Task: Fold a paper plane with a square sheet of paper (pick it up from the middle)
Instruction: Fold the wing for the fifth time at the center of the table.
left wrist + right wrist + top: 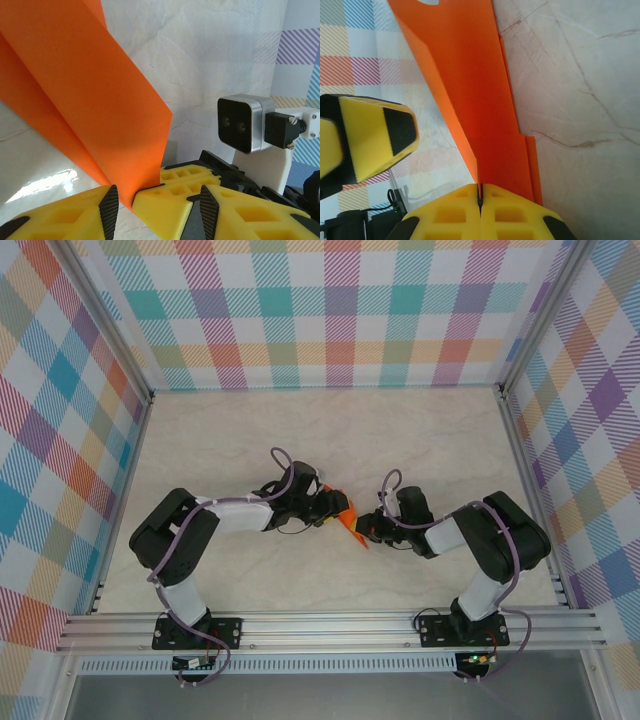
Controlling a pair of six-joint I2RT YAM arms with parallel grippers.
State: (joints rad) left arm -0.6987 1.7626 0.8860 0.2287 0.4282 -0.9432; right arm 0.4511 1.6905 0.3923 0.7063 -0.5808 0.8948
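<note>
The orange paper (pixel 351 524), folded into a long, layered shape with a centre crease, is held up above the table's middle between both arms. My right gripper (pixel 480 192) is shut on its lower edge, and the paper (pixel 470 90) rises from between the closed yellow fingertips. My left gripper (pixel 159 215) is open. Its black pads (pixel 109 212) stand either side of the right gripper's fingertips (pixel 167 197) and the paper (pixel 90 100) without touching the sheet. One left finger (pixel 375 140) shows beside the paper in the right wrist view. From the top camera the two grippers (pixel 335 510) (pixel 368 528) almost touch.
The marble-patterned tabletop (pixel 330 440) is ringed by plaid walls (pixel 330 310) and aluminium rails (pixel 330 625) at the near edge. The right wrist camera (pixel 242 122) sits close in front of the left gripper.
</note>
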